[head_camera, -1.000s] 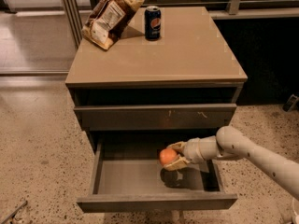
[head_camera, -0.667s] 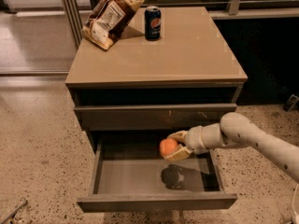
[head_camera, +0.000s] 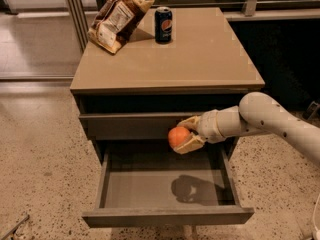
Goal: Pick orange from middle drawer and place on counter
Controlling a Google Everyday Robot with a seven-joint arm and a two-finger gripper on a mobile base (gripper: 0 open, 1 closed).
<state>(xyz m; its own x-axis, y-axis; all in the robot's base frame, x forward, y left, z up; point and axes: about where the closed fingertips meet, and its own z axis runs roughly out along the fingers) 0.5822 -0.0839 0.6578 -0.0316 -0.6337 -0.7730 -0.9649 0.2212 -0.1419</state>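
The orange [head_camera: 178, 136] is being held in the gripper [head_camera: 183, 135]. The two pale fingers [head_camera: 188, 122] are being pressed against the fruit from above and below, and the jaws are being spread only as wide as the fruit itself.

The orange is being carried in the air above the middle drawer [head_camera: 167, 216], over the rear right part of its grey floor and clear of that floor. From the camera view it is being seen against the closed drawer front [head_camera: 130, 125] directly above the middle drawer; whether it is touching that front cannot be told.

The middle drawer is being shown pulled fully out toward the camera. A dark shadow [head_camera: 192, 189] is being cast on its floor, below the gripper and slightly nearer the drawer's front panel.

The white arm [head_camera: 270, 121] is being extended in from the right of the middle drawer, slanting down to the gripper from beyond the drawer's right wall.

The tan surface [head_camera: 200, 54] is being seen well above the middle drawer, at the top of the same cabinet. On it, far behind the middle drawer, a dark soda can [head_camera: 163, 25] is being shown upright, and a brown snack bag [head_camera: 119, 17] is being shown lying tilted just to the can's left, toward the side of the drawer's left wall.

The speckled floor [head_camera: 40, 159] is being seen to the left and right of the middle drawer.
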